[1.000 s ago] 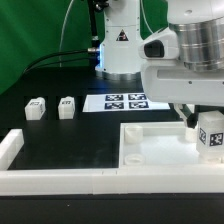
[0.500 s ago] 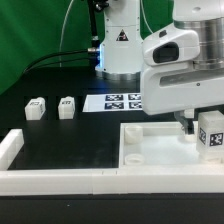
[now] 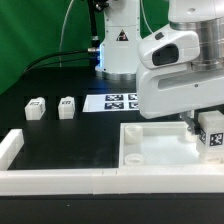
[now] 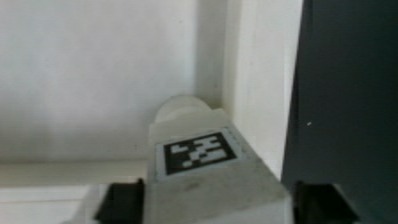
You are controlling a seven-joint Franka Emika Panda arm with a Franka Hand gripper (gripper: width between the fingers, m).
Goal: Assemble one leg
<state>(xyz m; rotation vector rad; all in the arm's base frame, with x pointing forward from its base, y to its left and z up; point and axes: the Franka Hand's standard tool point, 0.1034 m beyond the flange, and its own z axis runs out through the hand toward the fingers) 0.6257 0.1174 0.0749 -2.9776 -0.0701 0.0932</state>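
Note:
My gripper (image 3: 205,126) is closing on a leg (image 3: 212,131), a white blocky peg with a marker tag. The leg is upright over the near right corner of the large white panel (image 3: 155,140), at the exterior view's right. In the wrist view the leg (image 4: 201,152) sits between the two dark fingers (image 4: 119,201) of the gripper (image 4: 219,203). Its far end points down at the panel (image 4: 89,80) close to the panel's edge. Whether the leg touches the panel I cannot tell. Two more legs (image 3: 35,107) (image 3: 67,106) lie on the black table at the left.
The marker board (image 3: 122,101) lies flat behind the panel. A white rail (image 3: 40,180) runs along the table's front and turns up at the left. The arm's base (image 3: 118,40) stands at the back. The panel has a hole (image 3: 132,157) near its front left corner.
The arm's wrist housing has turned on the spot. The leg has stayed almost in place over the panel's corner.

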